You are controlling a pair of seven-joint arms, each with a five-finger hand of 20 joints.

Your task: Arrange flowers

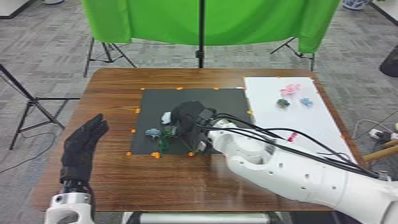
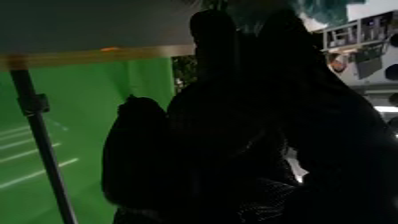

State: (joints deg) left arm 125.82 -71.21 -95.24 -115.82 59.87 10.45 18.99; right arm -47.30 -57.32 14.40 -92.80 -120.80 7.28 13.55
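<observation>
A: Where to look first?

B: On the brown wood-grained counter [image 1: 178,187], at the matte black mat [image 1: 231,100]. Lying there, a frilly grey-blue flower [image 1: 153,132], with thin, glossy-looking green stems [image 1: 163,143] beside it. Near those, a small rounded white piece [image 1: 166,117], perhaps a blossom.

A: And the black-gloved right robot hand [image 1: 188,117]?

B: Low over the mat, just beside the flower, probably to work at the stems. Mostly closed; can't tell whether gripping anything. In the right wrist view, past the dark fabric, a blurred teal ruffle [image 2: 327,10], possibly petals.

A: The black-gloved left robot hand [image 1: 84,145]?

B: Off the mat's side, fingers long and straight, nothing held. Likely kept apart to leave room for working.

A: Any more blooms?

B: Yes, on the smooth white sheet [image 1: 315,120]: a ruffled pink flower [image 1: 290,90], a compact dark green-blue flower [image 1: 282,103] and a pale blue flower [image 1: 306,102]. Grouped well apart from the mat, perhaps for easy picking later.
</observation>
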